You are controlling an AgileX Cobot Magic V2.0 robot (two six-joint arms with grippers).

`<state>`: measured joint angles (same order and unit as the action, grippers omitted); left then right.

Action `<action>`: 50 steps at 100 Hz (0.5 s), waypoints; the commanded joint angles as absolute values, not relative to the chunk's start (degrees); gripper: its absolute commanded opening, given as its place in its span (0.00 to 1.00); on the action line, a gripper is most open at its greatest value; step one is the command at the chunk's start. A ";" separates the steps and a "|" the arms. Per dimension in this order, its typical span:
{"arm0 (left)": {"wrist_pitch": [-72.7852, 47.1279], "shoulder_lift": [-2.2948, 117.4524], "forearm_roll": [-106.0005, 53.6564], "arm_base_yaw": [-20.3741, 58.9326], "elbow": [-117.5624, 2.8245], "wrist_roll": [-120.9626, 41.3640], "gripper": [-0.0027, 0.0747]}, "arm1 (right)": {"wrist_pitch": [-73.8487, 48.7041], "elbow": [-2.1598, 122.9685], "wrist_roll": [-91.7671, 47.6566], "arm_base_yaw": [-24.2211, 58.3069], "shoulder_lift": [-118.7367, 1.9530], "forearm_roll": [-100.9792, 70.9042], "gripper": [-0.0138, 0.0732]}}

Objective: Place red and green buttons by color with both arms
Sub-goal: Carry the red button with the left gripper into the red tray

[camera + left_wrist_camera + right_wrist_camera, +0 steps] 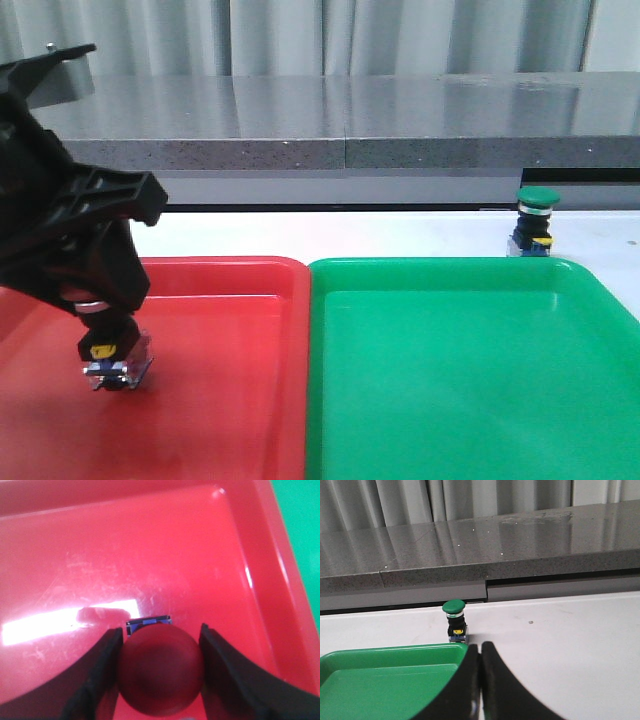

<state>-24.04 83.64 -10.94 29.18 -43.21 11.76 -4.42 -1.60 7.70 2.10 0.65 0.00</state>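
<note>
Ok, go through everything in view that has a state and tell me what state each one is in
red button: upright, gripped by its cap, base at the red tray floor
green button: upright on the white table behind the green tray, untouched
left gripper: shut on the red button
right gripper: shut, holding nothing
red tray: holds only the red button
green tray: empty

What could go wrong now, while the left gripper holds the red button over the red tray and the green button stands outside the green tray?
1. The red button is held only by its rounded cap in the left gripper; it could tip over on release.
2. The green button stands close behind the green tray rim, so the shut right gripper may bump either.
</note>
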 commanded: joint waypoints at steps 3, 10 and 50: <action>-20.34 82.38 -11.78 29.66 -43.39 12.50 0.29 | 0.60 -0.51 7.19 1.89 1.83 0.00 0.08; -20.34 82.46 -11.78 29.66 -42.85 12.50 0.29 | 0.60 -0.51 7.19 1.89 1.83 0.00 0.08; -20.30 82.46 -11.78 29.66 -42.70 12.50 0.57 | 0.60 -0.51 7.19 1.89 1.83 0.00 0.08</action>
<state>-23.06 83.75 -10.97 29.18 -41.58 12.02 -4.42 -1.60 7.70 2.10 0.65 0.00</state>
